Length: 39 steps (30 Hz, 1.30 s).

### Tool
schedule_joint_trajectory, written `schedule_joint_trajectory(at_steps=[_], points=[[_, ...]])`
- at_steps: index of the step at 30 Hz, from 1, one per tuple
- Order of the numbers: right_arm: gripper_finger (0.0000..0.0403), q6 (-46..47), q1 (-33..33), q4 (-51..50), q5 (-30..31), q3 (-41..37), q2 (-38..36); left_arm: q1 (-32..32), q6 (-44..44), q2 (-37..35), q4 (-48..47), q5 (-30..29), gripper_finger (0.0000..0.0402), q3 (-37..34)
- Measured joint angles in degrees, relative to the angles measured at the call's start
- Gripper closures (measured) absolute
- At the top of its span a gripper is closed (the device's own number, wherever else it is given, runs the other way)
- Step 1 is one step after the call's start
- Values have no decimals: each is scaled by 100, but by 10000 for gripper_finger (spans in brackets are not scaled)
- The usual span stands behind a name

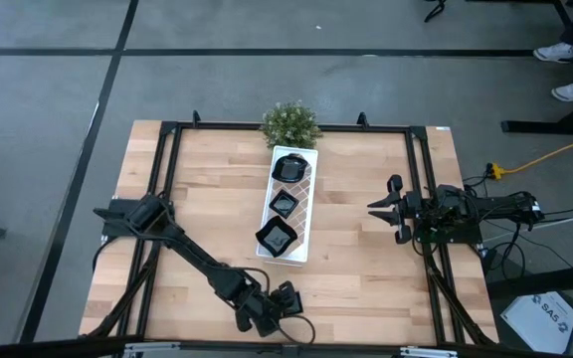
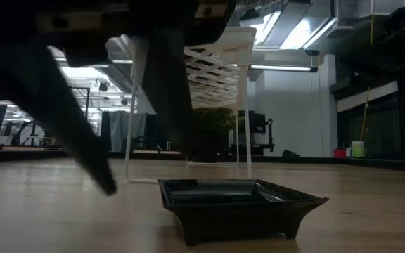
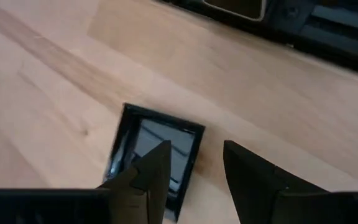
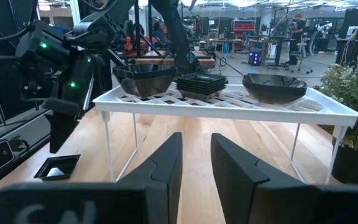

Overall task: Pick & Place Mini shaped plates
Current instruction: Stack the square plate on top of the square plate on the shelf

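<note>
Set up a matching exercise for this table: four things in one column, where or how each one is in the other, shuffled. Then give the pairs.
Things:
1. potted plant
2. white tray
3. left gripper
4. right gripper

Places or states:
A. carries three stacks of black plates
B. at the edge of the table, just past one end of the tray
C. open above a square black plate lying on the wood
D. waits empty beside the tray, on the right side

Pairs: 1-B, 2-A, 3-C, 4-D

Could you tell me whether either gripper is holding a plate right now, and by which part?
Nothing is held. The left gripper hangs open over a small square plate; the right gripper waits empty.
</note>
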Motion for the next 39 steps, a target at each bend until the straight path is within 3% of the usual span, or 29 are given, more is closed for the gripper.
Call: schedule_joint_trajectory(at_steps=[16, 27, 39], points=[[318, 0, 1, 0, 0, 0, 0, 229, 55, 140, 40, 474, 261, -13], [318, 2, 1, 0, 0, 0, 0, 296, 209, 186, 127, 446, 265, -9], [318, 0, 0, 0, 0, 0, 2, 330, 241, 274, 167, 509, 378, -7]])
